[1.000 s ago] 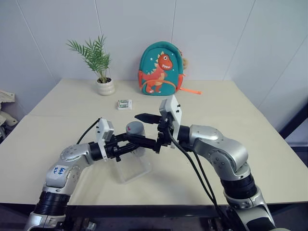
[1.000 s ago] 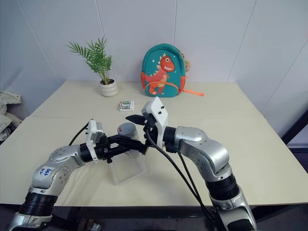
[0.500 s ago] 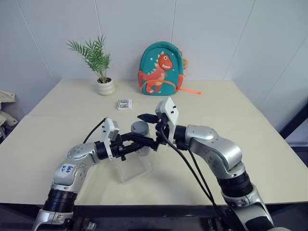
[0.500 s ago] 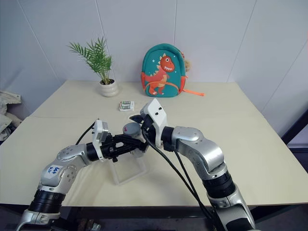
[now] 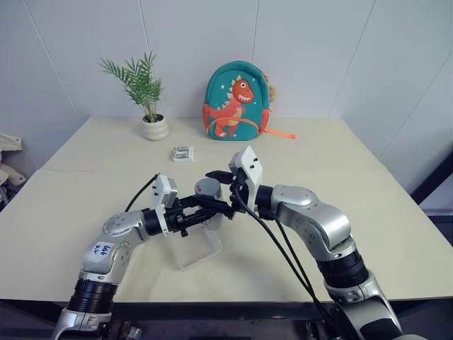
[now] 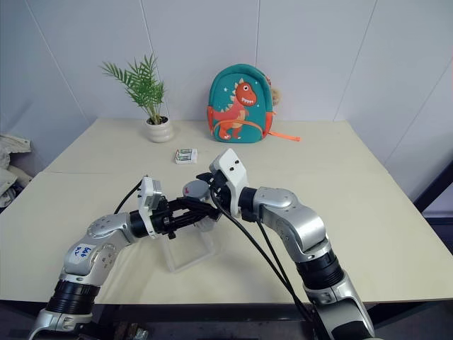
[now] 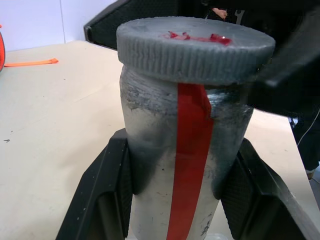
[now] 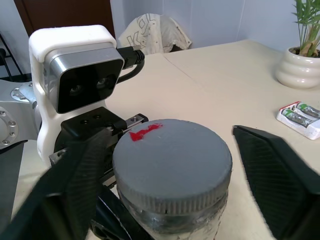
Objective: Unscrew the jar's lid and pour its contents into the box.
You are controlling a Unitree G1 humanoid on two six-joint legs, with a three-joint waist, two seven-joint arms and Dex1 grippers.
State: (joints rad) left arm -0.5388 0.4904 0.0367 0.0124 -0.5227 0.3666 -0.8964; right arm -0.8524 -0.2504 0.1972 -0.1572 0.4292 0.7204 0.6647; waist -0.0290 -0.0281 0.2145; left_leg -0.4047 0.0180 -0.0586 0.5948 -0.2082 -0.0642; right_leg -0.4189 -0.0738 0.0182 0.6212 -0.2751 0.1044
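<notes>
Gripping the jar around its lower body, the left gripper is holding it upright in the air above the box, its two black fingers pressing against opposite sides of the cylinder. That jar is showing a mottled silvery-grey side with one red stripe running down it, and the lid is sitting on top: a flat, round, pale grey cap with a ribbed edge and a small red mark on its upper face. Reaching in from the other side, the right gripper is bracketing the lid with one finger on each side; a gap is showing between at least one finger and the cap's edge, so whether it is actually gripping cannot be told. The box is lying on the pale table directly under the two grippers, a clear shallow tray with rounded corners
</notes>
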